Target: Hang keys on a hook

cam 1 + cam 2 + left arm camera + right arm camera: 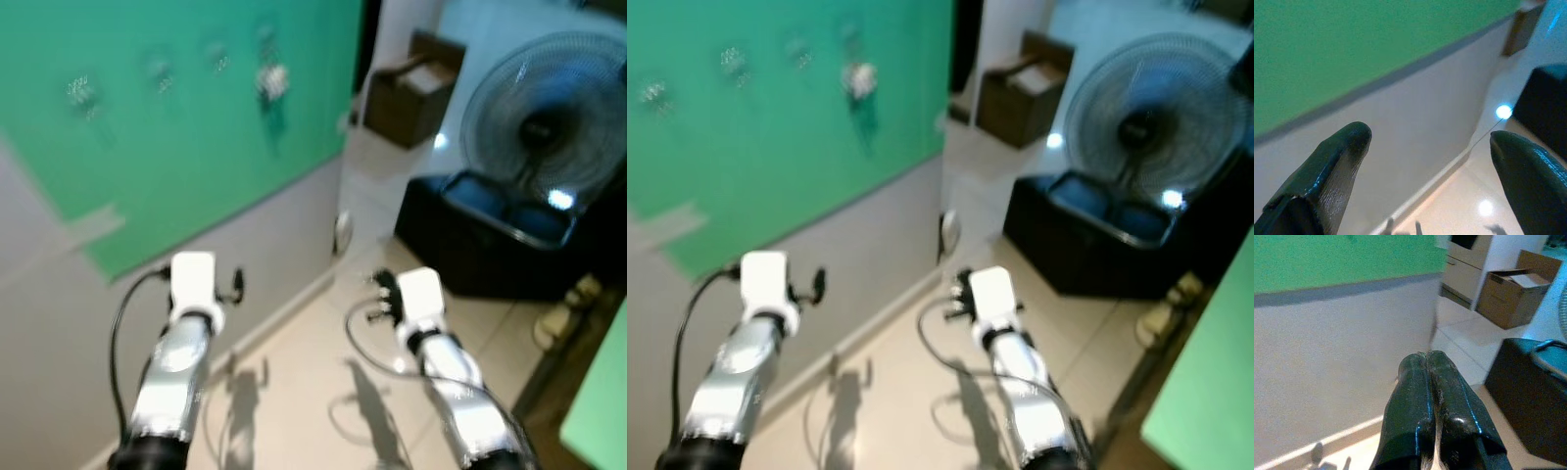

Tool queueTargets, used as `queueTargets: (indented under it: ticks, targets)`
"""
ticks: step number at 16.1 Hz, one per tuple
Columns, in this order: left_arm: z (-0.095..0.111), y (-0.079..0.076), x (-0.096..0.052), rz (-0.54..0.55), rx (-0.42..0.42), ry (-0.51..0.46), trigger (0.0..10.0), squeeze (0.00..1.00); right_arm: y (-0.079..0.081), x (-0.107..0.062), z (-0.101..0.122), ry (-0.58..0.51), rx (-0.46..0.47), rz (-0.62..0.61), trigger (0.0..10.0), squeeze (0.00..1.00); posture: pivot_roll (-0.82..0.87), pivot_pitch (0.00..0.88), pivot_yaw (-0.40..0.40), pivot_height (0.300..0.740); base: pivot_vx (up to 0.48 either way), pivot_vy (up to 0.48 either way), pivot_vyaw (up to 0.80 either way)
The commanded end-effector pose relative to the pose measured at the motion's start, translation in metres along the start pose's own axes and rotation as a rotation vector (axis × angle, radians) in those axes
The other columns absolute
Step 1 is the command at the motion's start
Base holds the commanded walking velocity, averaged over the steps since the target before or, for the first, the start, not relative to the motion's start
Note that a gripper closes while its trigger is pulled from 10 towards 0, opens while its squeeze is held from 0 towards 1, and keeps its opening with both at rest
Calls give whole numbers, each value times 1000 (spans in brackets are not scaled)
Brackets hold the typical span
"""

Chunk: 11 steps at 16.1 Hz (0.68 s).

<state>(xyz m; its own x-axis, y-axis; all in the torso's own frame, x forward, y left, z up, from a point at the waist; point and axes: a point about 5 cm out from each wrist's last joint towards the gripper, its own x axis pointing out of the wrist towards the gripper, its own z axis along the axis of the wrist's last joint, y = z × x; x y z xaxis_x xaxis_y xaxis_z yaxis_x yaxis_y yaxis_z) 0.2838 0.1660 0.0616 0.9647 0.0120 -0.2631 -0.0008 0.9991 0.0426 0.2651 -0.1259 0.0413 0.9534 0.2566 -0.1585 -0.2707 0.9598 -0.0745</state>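
A green panel (186, 147) covers the wall on my left and carries several small hooks (83, 90). A white bunch of keys (271, 83) hangs on the hook nearest the corner. Both arms are held low in front of me, well below the hooks. My left gripper (1429, 136) is open, its two fingers wide apart, and points at the grey lower wall. My right gripper (1427, 357) is shut, its fingers pressed together with nothing clearly between them. The head views are blurred.
A large standing fan (549, 117) rises over a black case (490, 245) at the right. A brown cardboard box (411, 93) sits on the floor further back. A green table edge (598, 411) juts in at the near right. The pale tiled floor (313, 392) lies below my arms.
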Motion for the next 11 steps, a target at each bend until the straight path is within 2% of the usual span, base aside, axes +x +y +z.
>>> queueTargets:
  ticks: [1, 4, 9, 11]
  targets:
    - [-3, -7, -2, -33, 38, 7, 10000, 0, -2, 1, 3, -4, -1, -4, 10000, 0, 28, 0, -10, 740, 296, -375, 544]
    - [-2, -13, -4, -63, 96, -6, 10000, 0, 0, 0, 2, 8, 11, -4, 10000, 0, 22, 0, -7, 740, 0, -456, 542]
    - [-2, -17, -5, -78, 93, -4, 10000, 0, -2, 0, 3, 8, -12, -12, 10000, 0, 16, 0, -5, 740, 0, -480, 546]
    - [-1, -13, -6, -75, 82, -10, 10000, 0, -5, -1, 6, -5, -9, -33, 10000, 0, 16, 0, -4, 740, 0, -480, 538]
